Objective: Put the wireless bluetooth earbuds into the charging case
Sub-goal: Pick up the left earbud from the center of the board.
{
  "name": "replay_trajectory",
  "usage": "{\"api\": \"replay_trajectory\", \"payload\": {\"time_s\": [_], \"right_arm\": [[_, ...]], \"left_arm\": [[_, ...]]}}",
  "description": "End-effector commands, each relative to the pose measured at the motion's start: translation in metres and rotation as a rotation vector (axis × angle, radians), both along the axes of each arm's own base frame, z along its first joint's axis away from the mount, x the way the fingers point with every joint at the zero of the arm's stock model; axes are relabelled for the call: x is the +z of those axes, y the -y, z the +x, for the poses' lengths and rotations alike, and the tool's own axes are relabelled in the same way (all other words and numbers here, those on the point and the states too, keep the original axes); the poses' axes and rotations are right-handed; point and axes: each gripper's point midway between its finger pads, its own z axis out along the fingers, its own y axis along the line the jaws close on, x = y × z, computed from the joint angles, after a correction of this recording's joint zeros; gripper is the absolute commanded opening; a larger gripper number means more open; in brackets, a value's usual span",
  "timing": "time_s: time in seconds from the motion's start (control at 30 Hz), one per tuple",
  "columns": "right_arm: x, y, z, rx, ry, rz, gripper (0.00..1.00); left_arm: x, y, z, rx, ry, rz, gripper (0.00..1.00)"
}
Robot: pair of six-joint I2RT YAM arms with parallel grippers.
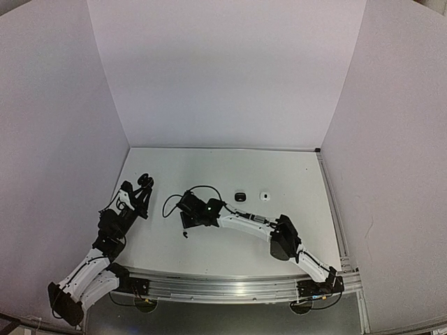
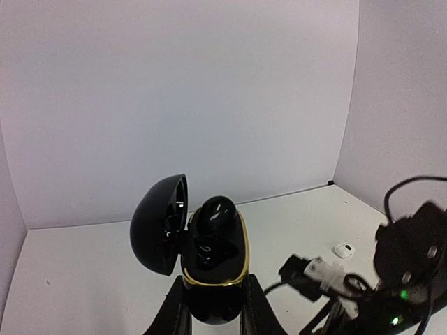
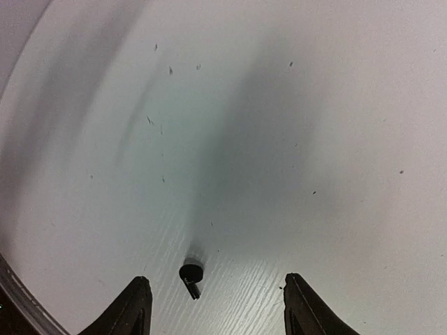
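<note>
By the left edge of the bench (image 1: 209, 167), close to the side wall (image 1: 56, 139), the left end effector (image 2: 213, 310) is closed tight on the bottom of a black case (image 2: 209, 269). The case's lid (image 2: 160, 223) hangs open to one side. A shiny bud (image 2: 216, 213) sits in the case with its top sticking out.

Near the middle of the bench, closer to the front edge, the right end effector (image 3: 215, 296) points down with its fingers (image 3: 136, 307) spread wide, holding nothing. A loose bud (image 3: 191, 273) lies flat on the bench between them and touches neither finger. Bare bench shows all around it.

Further right, a small black thing (image 1: 240, 196) and a small white thing (image 1: 265, 196) sit side by side, not touching, well away from the right edge.
</note>
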Motion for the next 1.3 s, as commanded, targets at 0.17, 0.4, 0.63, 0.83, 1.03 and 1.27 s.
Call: {"api": "replay_trajectory", "payload": {"time_s": [0.17,0.4,0.63,0.83,1.03,1.27], "right_arm": [[-0.044,-0.032,-0.026,0.129,-0.023,-0.051,0.58],[-0.065,-0.027,-0.023,0.162,0.061,-0.151,0.49],[-0.085,-0.037,-0.034,0.216,0.007,-0.135,0.46],[-0.09,-0.034,-0.032,0.214,0.021,-0.158,0.44],[-0.097,-0.03,-0.035,0.223,0.009,-0.178,0.32],[-0.096,-0.025,-0.035,0.243,0.023,-0.205,0.26]], "left_arm": [[0.016,-0.001,-0.002,-0.002,0.048,0.013,0.0],[0.014,0.001,-0.002,-0.008,0.042,0.021,0.0],[0.009,0.005,-0.002,-0.03,0.031,0.036,0.0],[0.006,0.007,-0.001,-0.041,0.024,0.045,0.0],[0.008,0.007,0.0,-0.04,0.029,0.04,0.0],[0.009,0.008,-0.001,-0.044,0.03,0.04,0.0]]}}
